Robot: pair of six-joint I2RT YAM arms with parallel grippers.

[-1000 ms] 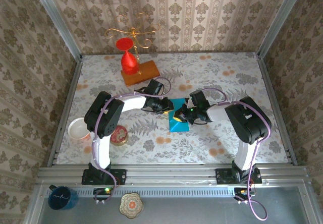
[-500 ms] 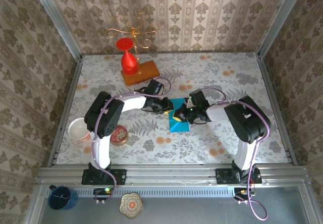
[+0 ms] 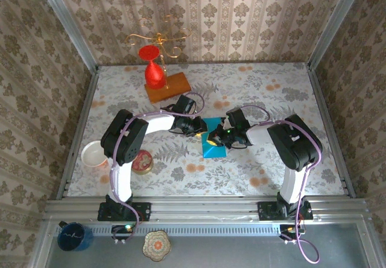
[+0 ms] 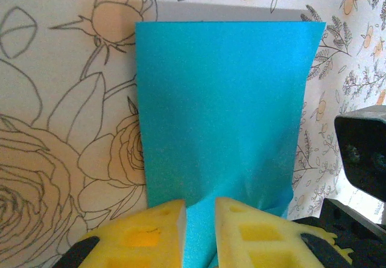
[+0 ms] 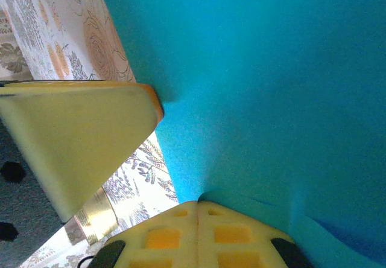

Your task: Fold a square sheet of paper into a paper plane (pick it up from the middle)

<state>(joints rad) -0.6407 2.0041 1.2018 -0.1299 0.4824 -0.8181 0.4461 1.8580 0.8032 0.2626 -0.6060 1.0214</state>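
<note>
On the floral-patterned table [image 3: 271, 159], centre: thin teal-blue folded sheet of paper [image 3: 215, 148], lying between both grippers
Left gripper [image 4: 200, 206]: jaws narrow, slightly parted over the sheet
Right gripper [image 5: 198, 207]: jaws closed, seemingly pinching its edge
Change: none visible; arms unmoved since earlier views
Meaning: probably a crease being held, fold unfinished

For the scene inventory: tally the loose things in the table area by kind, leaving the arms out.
Teal paper sheet: 1
Red glass: 1
Orange wooden block: 1
Gold wire stand: 1
White bowl: 1
Round red container: 1
Total: 6
</note>
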